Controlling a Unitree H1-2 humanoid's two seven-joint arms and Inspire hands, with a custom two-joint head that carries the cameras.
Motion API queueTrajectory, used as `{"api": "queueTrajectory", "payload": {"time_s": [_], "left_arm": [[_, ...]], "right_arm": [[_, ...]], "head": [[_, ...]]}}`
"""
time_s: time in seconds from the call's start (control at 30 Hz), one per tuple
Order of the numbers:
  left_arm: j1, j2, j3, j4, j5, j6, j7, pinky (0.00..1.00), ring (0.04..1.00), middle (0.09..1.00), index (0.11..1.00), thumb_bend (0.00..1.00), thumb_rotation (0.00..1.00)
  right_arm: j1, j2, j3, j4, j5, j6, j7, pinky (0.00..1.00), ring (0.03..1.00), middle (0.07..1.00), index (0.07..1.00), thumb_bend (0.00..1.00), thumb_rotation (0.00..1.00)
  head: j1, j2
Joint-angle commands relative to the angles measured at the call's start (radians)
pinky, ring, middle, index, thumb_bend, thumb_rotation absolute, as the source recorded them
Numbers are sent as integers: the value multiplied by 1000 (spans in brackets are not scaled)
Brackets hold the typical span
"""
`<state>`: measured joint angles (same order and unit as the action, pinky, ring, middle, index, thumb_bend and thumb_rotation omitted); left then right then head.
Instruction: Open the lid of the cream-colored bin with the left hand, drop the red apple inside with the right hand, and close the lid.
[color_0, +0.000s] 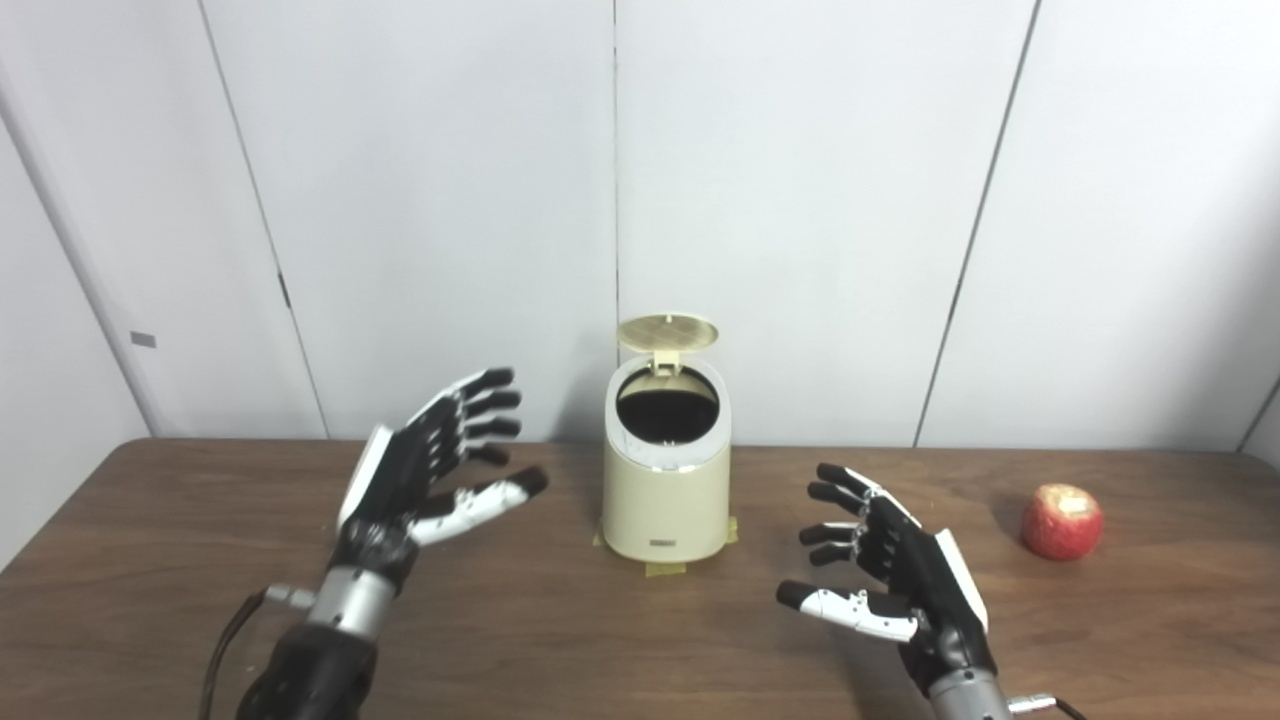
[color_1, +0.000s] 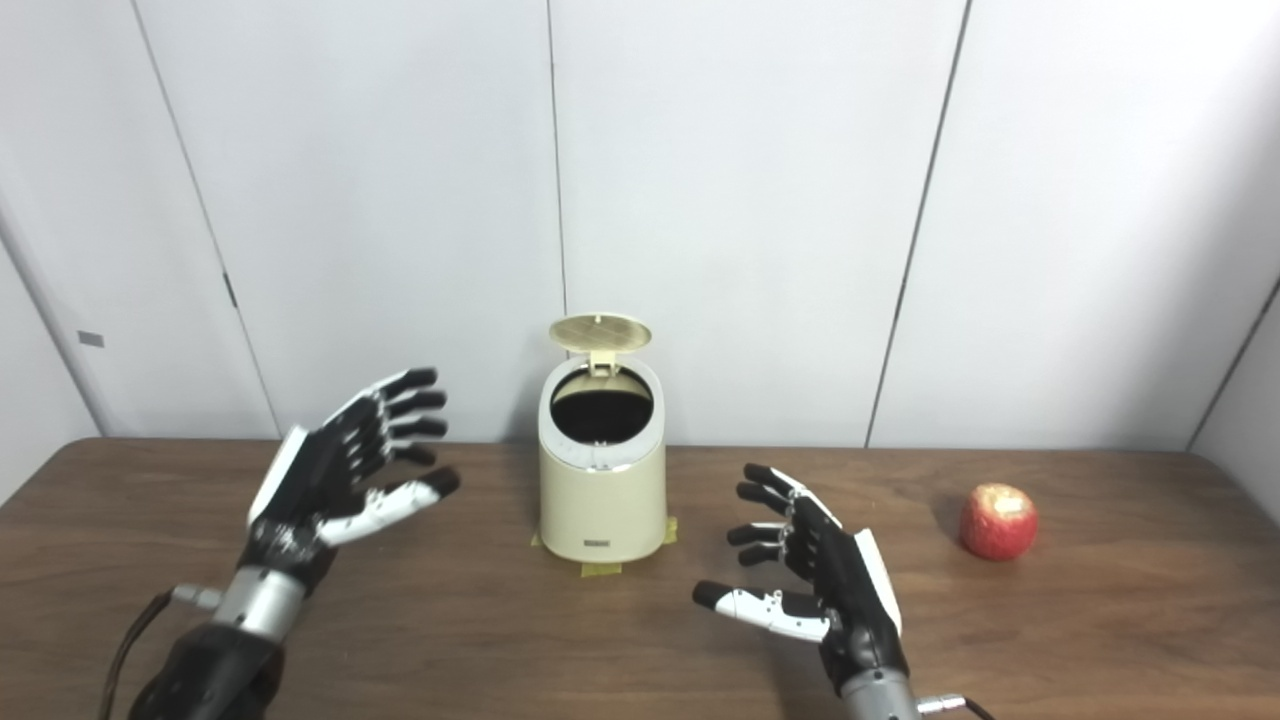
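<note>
Bin (color_0: 665, 500) sits mid-table (color_0: 500, 640), yellow tape tabs (color_0: 665, 568) at its base, so it looks fixed down. Lid (color_0: 668, 332) is already up, hinged at the back, standing near upright; dark opening faces up and slightly forward.

Red apple (color_0: 1061, 521) is on the table well right of the bin, outboard of the right hand (color_0: 900, 575), touching nothing. Pale patch on top, can't tell if sticker or blemish.

Both hands empty. Left hand (color_0: 425, 470) hovers left of the bin, fingers spread, not touching it. Right hand sits between bin and apple, fingers apart and loosely curled.

Handling guess:
- Apple: rigid, round, smooth skin, moderate weight. Likely to roll if nudged from one side. Wrap it around the widest part, thumb opposing the fingers, from above or the side.
- Lid: thin light plastic, probably flexes. Push the top edge forward and down to close; no grip needed.
- Opening looks wider than the apple, margin modest.
</note>
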<state>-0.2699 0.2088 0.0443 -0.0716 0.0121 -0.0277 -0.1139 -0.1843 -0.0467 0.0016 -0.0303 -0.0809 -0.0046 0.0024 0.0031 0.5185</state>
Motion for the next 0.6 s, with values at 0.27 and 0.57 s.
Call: {"api": "queueTrajectory", "payload": {"time_s": [0.27,0.57], "left_arm": [[72,7,-3,89,-52,-209,-37,597,736,798,854,833,322],[82,13,-17,118,-38,-207,-49,641,748,817,856,831,339]], "right_arm": [[-28,-10,-8,-39,25,-29,5,533,611,779,794,772,116],[-70,-128,-41,-10,22,-77,41,504,599,749,785,748,150]], "head": [[-30,5],[-123,-14]]}}
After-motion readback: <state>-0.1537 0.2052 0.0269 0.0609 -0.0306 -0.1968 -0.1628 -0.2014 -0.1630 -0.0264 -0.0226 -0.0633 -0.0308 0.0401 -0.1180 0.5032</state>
